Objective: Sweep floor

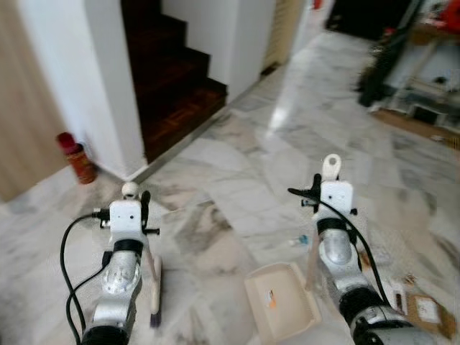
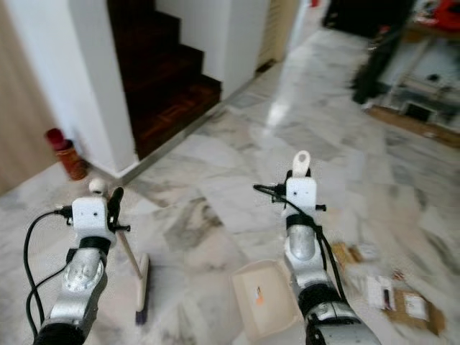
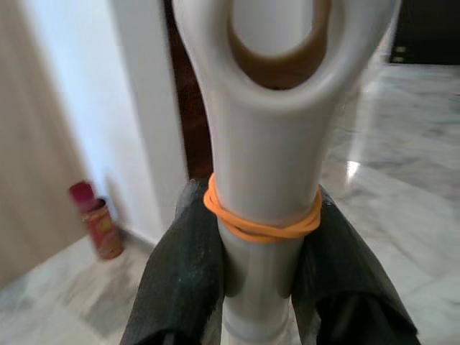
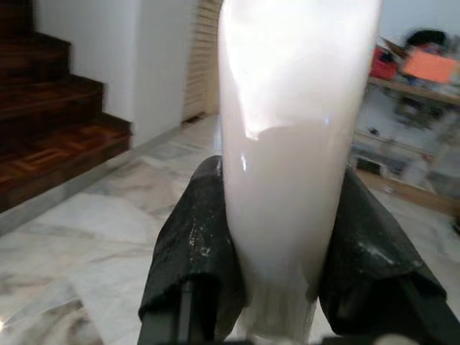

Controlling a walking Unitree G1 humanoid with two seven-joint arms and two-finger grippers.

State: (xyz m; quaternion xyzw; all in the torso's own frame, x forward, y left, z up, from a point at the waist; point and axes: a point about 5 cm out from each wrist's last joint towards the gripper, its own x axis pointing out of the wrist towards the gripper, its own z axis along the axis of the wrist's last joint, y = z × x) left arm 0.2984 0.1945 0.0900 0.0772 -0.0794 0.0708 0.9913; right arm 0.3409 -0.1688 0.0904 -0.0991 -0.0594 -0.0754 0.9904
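Left wrist view: left claw point(image 3: 262, 287) pinches broom handle point(image 3: 269, 144) below its hanging loop, upright so the broom head point(image 2: 142, 287) rests on marble floor point(image 1: 237, 165) | right claw point(image 4: 280, 259) pinches dustpan handle point(image 4: 287, 144), dustpan point(image 1: 282, 302) mouth toward broom for catching | scraps point(image 2: 392, 298) lie near, right of the dustpan.
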